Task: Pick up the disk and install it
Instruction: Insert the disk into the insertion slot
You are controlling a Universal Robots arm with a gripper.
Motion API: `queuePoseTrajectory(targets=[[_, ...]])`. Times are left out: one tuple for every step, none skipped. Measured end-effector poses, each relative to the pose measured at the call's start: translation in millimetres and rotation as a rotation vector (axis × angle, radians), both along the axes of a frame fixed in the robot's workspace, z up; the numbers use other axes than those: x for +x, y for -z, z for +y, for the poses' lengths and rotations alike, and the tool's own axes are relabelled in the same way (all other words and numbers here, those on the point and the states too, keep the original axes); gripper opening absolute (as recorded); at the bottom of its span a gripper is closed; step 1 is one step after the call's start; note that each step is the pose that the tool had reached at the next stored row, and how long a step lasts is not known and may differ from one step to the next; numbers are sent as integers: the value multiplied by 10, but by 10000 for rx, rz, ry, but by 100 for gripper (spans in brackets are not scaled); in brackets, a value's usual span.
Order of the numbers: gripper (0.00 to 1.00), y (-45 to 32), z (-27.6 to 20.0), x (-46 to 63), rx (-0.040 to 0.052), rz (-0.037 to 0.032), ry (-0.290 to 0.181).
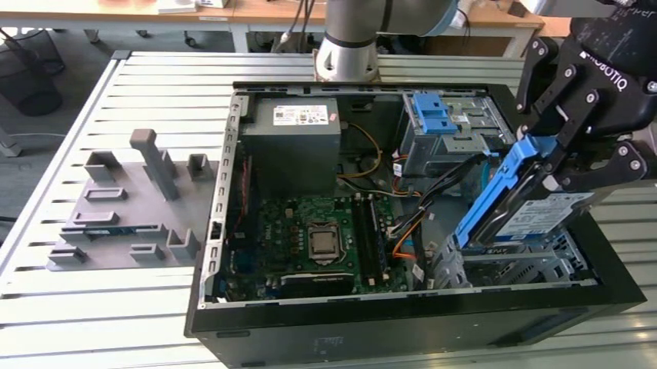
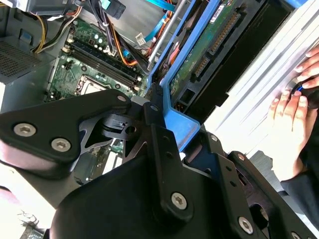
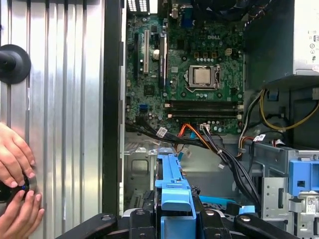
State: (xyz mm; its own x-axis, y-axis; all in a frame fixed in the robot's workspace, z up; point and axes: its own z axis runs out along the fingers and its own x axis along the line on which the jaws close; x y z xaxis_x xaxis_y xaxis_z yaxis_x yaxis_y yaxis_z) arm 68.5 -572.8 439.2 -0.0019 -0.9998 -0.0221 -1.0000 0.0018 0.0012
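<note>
We are seeing the disk (image 1: 546, 217) hanging tilted at the exterior view's right, its white label facing up and its blue carrier frame (image 1: 500, 192) running down one long edge; its lower end is dipping toward the grey metal cage (image 1: 513, 269) in the near corner of the open computer case (image 1: 411, 330), and we cannot tell whether it is touching that cage. The claw (image 1: 565, 165) is clenching the disk's upper part, with black fingers (image 1: 562, 127) pressing on both of its sides; in the second wrist view we are looking along the disk's underside, where a green circuit board (image 2: 214, 42) is showing inside the blue frame.

Inside the case, orange and black cables (image 1: 411, 223) are trailing just beside the cage; the motherboard (image 1: 318, 238) is lying flat in the middle; the grey power supply (image 1: 298, 131) is sitting at the far end, and near it a grey drive bay (image 1: 467, 138) is carrying a blue latch bracket (image 1: 431, 115).

The case is lying on its side on the slatted metal counter (image 1: 134, 84); a grey fixture block (image 1: 123, 215) is standing close beside it at the exterior view's left. In the first wrist view a person's hands (image 3: 15, 162) are resting on the counter beside the case's outer wall, closing around a small dark object (image 3: 22, 186); a black round knob (image 3: 12, 62) is sitting on the slats near them.
</note>
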Motion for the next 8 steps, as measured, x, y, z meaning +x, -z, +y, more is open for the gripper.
queuePoseTrajectory(targets=[[36, 5, 0, 1, -3, 0, -1], [36, 11, 0, 1, -5, 0, -1], [36, 17, 0, 1, -5, 0, -1], [36, 24, 0, 2, -5, -1, -1], [36, 31, 0, 2, -5, -1, -1], [36, 38, 0, 2, -4, 0, -1], [36, 45, -1, 2, -4, -1, -1], [36, 51, -1, 2, -6, -1, -1]])
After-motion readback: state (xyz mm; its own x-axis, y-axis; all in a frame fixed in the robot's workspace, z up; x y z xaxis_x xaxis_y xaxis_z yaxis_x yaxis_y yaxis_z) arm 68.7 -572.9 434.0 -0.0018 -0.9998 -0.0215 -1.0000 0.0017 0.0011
